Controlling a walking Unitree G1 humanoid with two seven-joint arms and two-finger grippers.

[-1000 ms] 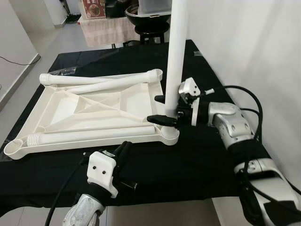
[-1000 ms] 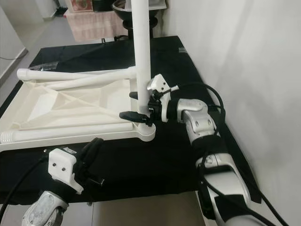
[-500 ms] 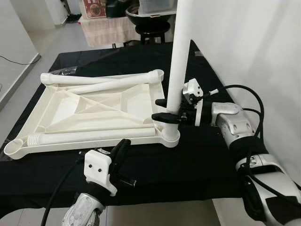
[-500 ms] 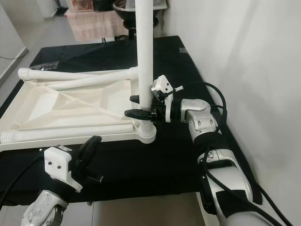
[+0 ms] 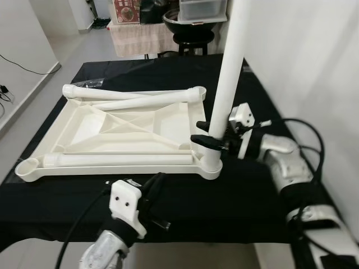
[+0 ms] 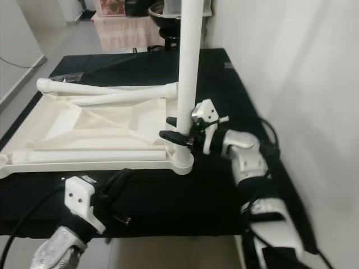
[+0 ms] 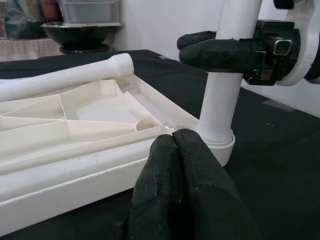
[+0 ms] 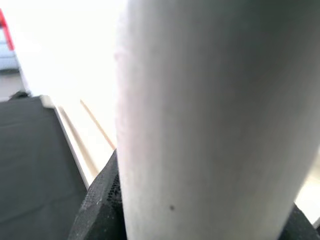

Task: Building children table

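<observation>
Right claw [image 5: 203,140] gripping upright leg [image 5: 227,84], left claw [image 7: 175,150] seemingly closed

A black cloth [image 5: 263,190] covers the worktop. A white wall [image 5: 303,50] runs along the right, grey floor [image 5: 78,50] beyond, with a stool [image 5: 193,39] at the far end.

A blurred white table leg [image 8: 210,125] sits apparently clamped between black jaws.

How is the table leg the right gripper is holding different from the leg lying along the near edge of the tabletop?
The held leg stands upright in the corner socket, clamped by the right gripper. The near leg lies flat on the upturned tabletop, untouched, its threaded end free. Both are plain white tubes.
</observation>
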